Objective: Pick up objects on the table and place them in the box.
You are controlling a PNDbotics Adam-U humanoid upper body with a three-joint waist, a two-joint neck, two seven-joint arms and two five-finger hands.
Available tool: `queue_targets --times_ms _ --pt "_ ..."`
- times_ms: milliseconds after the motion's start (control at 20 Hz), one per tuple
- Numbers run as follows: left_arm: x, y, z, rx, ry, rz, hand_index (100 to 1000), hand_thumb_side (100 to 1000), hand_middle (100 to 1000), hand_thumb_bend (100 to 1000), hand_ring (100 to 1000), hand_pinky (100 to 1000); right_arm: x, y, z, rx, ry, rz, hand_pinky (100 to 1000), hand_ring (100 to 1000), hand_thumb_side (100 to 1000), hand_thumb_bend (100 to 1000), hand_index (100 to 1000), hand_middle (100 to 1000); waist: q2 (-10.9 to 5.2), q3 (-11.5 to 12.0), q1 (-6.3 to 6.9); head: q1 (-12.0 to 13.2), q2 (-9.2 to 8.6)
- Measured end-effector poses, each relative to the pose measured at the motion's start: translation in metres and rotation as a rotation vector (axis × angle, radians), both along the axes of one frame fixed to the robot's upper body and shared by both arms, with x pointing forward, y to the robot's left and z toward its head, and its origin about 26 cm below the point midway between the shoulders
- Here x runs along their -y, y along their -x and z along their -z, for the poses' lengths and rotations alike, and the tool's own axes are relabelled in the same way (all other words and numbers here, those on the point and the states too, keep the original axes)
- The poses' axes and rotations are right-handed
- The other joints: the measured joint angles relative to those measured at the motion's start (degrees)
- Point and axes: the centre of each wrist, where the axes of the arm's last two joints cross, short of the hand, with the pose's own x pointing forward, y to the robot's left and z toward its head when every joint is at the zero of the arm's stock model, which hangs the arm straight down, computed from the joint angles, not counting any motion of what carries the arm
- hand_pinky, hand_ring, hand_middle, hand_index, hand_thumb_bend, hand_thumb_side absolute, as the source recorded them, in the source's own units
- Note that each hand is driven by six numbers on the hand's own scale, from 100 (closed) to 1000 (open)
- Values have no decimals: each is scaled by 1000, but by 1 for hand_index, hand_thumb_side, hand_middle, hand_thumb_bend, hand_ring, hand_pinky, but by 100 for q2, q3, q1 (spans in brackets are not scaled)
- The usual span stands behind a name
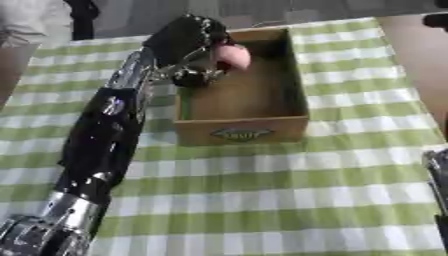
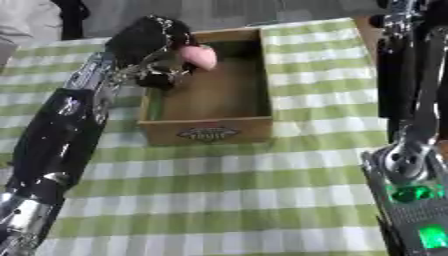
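Observation:
My left arm reaches from the lower left up to the wooden box [image 1: 241,131] in the middle of the table. My left hand [image 1: 182,39] hovers over the box's left wall, fingers curled round a small pink rounded object [image 1: 234,56] that hangs above the inside of the box. The part of the box floor that shows is bare. My right arm [image 2: 411,115] stands upright along the right edge of the right eye view. Its dark upper end [image 2: 395,20] sits at the top right corner, and its fingers are hard to make out.
A green and white checked cloth [image 1: 262,200] covers the table. The box's front wall carries an oval label [image 2: 208,133]. Green lights [image 2: 411,194] glow on my right arm's base at the lower right. The table's far edge runs just behind the box.

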Motion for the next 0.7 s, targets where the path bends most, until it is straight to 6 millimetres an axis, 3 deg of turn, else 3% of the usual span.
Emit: queue_targets --times_ms 150,300,400,500,550,650,700 --pt "-1 -1 6 -29 -44 -5 798 208 537 100 532 377 0 0 0 0 0 -1 855 676 1000 100 859 673 1 -9 1 3 -34" --pt "0 -1 11 -51 -67 -6 853 193 600 100 607 470 0 0 0 -1 0 -2 856 676 1000 100 858 673 1 -24 7 7 -74" --pt "0 -2 12 -56 -77 -8 924 167 687 100 709 609 0 0 0 -1 0 -2 856 676 1000 100 858 673 1 -25 15 12 -84" --pt "0 -2 11 -55 -77 -10 965 121 741 100 766 676 0 0 0 -1 0 -2 856 676 1000 100 858 673 1 -27 15 23 -89" --pt "0 -1 10 -48 -72 -13 976 107 760 140 790 708 0 0 0 -2 0 -3 856 676 1000 100 858 673 1 -28 15 27 -97" --pt "0 -1 8 -27 -63 -20 989 188 788 303 831 761 0 0 0 -2 0 -4 856 676 1000 100 858 673 1 -31 16 35 -124" --pt "0 0 6 -14 -60 -24 995 204 796 326 838 766 -1 0 1 -3 0 -5 856 676 1000 100 858 673 1 -33 16 38 -127"
